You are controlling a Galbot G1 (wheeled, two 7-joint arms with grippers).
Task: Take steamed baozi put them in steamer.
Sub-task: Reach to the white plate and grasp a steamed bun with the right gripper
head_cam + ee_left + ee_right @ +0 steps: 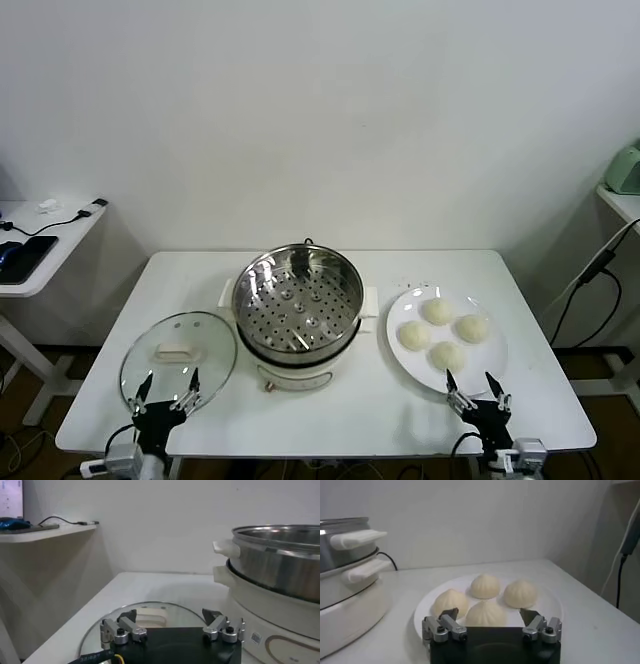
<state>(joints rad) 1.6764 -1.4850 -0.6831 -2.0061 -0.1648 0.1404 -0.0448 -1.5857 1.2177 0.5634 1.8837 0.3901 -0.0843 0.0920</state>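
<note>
Several pale cream baozi (pixel 443 334) sit on a white plate (pixel 405 362) at the table's right; they also show in the right wrist view (pixel 486 614). The steel steamer (pixel 298 302) with its perforated tray stands empty at the table's middle on a white base; its side shows in the left wrist view (pixel 280 560) and in the right wrist view (pixel 345 555). My right gripper (pixel 471 386) (pixel 489 615) is open and empty at the table's front edge, just before the plate. My left gripper (pixel 167 386) (pixel 170 616) is open and empty at the front left.
A round glass lid (pixel 178 359) (pixel 150 617) lies flat left of the steamer, just beyond my left gripper. A side table (pixel 35 240) with a cable stands at the far left. A black cable (pixel 590 280) hangs at the right.
</note>
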